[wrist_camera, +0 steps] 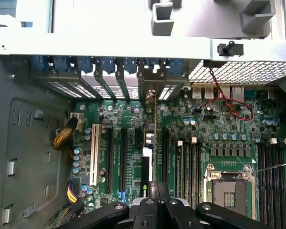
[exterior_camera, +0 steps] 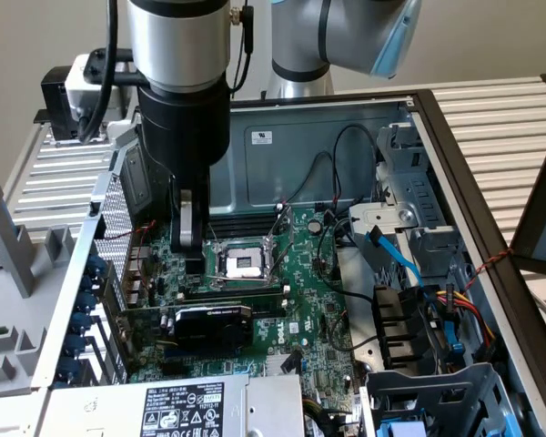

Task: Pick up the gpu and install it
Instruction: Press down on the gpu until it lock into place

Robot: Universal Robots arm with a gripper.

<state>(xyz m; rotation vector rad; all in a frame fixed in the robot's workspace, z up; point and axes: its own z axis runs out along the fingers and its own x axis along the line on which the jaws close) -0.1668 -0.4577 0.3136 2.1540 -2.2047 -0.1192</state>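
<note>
The gpu (exterior_camera: 207, 325), a small card with a black shroud, stands on edge in a slot of the green motherboard (exterior_camera: 296, 300), near the case's rear slot wall. In the wrist view the gpu (wrist_camera: 149, 138) appears as a thin edge running from the rear brackets toward the gripper. My gripper (exterior_camera: 189, 244) hangs above the board, between the gpu and the CPU socket (exterior_camera: 246, 262). Its silver fingers are shut, with nothing between them. In the wrist view the gripper (wrist_camera: 157, 187) sits right above the card's near end, raised clear of it.
The open PC case has a power supply (exterior_camera: 177, 405) at the exterior view's bottom. Drive cages (exterior_camera: 437, 401) and loose cables (exterior_camera: 391, 255) fill the exterior view's right. Blue slot latches (wrist_camera: 105, 64) line the rear wall. Memory slots (wrist_camera: 188, 162) lie beside the card.
</note>
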